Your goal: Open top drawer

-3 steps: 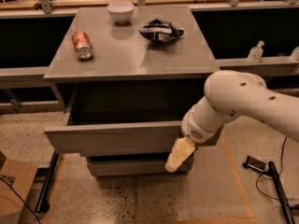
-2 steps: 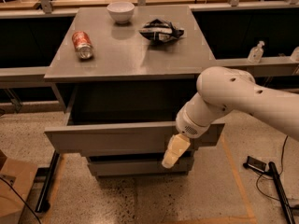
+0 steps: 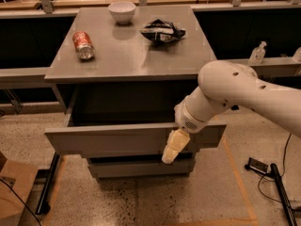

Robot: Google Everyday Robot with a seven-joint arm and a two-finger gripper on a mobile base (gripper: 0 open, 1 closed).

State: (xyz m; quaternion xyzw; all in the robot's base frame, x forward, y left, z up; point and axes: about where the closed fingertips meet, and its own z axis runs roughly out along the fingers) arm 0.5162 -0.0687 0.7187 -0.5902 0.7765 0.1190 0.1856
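Note:
The top drawer [image 3: 108, 138] is a wide grey box with a plain front panel, pulled well out from the grey cabinet [image 3: 127, 60]. Its inside looks dark and I see nothing in it. My gripper [image 3: 173, 147] hangs from the white arm in front of the right part of the drawer's front panel, its cream fingers pointing down over the panel's lower edge. A narrower grey drawer front [image 3: 141, 167] sits below.
On the cabinet top lie a red soda can [image 3: 83, 44] on its side, a white bowl [image 3: 122, 11] and a dark chip bag [image 3: 162, 30]. A cardboard box [image 3: 14, 192] stands at lower left. Cables and a black stand [image 3: 277, 182] lie at lower right.
The arm and gripper have shifted slightly left along the drawer front. The drawer stays open about the same amount.

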